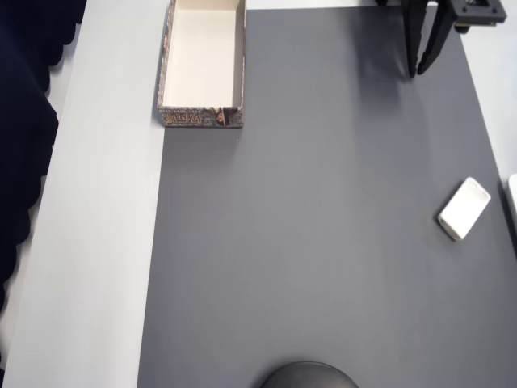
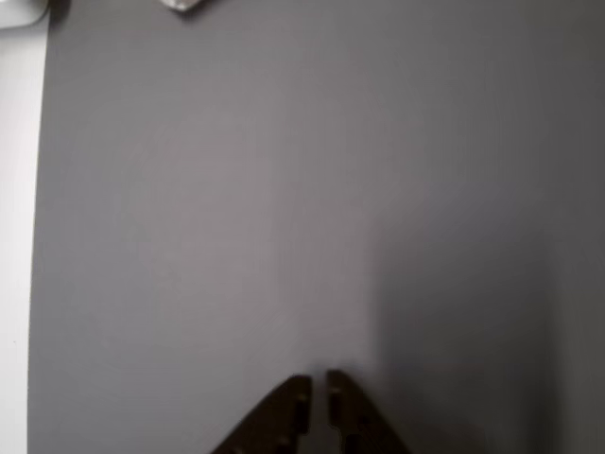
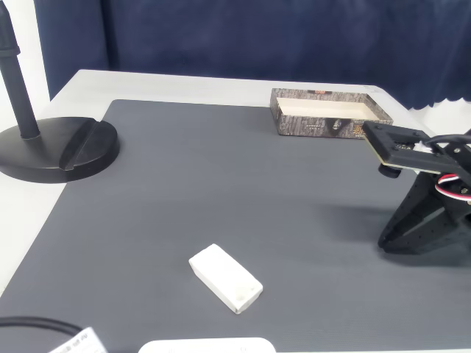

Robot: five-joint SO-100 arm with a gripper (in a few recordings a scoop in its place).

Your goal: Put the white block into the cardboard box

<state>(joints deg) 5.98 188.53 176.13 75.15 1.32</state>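
The white block [image 1: 464, 208] lies flat and slanted on the dark grey mat near its right edge in the overhead view; in the fixed view the white block [image 3: 226, 278] sits at the front centre. The cardboard box [image 1: 202, 65] stands at the top left, along the mat's left edge, its cream inside holding nothing; in the fixed view the cardboard box [image 3: 331, 112] is at the back right. My gripper [image 1: 418, 73] rests at the top right, shut with nothing in it, far from both. In the wrist view the gripper [image 2: 317, 402] points at bare mat, and a corner of the white block [image 2: 184, 4] shows at the top edge.
A black camera stand with a round base [image 3: 59, 147] stands at the mat's left in the fixed view, and its base [image 1: 307, 376] shows at the bottom edge of the overhead view. A white object [image 3: 206, 344] lies at the front edge. The grey mat [image 1: 307, 242] lies on a white table.
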